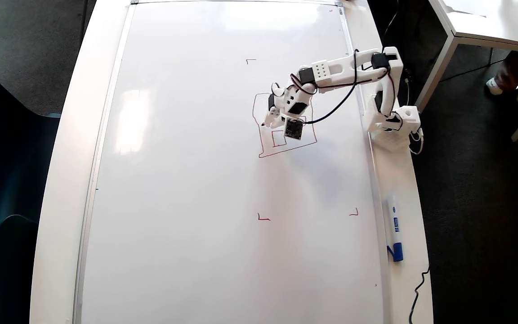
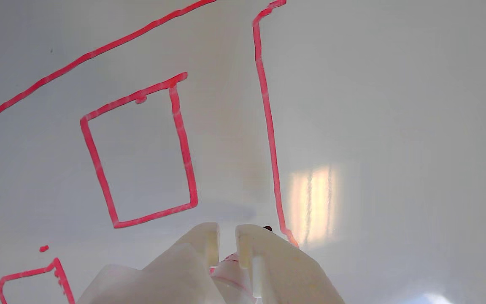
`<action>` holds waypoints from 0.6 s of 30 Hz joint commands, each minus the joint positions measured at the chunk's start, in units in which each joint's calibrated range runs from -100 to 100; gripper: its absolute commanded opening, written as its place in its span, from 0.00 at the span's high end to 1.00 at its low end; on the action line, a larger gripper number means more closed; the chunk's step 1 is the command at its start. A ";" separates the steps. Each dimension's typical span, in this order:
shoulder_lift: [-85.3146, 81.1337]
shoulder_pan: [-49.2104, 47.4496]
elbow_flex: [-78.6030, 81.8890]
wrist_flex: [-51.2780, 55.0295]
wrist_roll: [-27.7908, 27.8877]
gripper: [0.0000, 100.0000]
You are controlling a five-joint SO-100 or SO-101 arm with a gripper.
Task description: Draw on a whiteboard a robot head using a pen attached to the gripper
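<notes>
Drawing: the robot head [image 1: 286, 135] sits right of centre on the whiteboard [image 1: 187, 180], outline and two inner boxes visible.
Hand: the hand [image 2: 227, 230] pinches the pen [image 2: 230, 270].
Next: probably steady pressure for remaining lines.

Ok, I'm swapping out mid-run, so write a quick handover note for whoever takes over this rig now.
Gripper: shut on the pen, low over the whiteboard, at the left outline of the drawing in the overhead view.
Robot head: outline and one inner rectangle drawn; a second shows partly at the wrist view's edge.
Left: remaining features; the arm hides part of the drawing.
Spare blue-capped marker lies beside the board.
</notes>
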 commanded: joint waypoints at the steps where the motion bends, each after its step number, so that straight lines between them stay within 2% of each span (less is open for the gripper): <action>1: 1.52 0.03 -4.75 -2.17 -0.40 0.99; 18: 3.62 -1.88 -1.39 -4.08 -0.45 0.99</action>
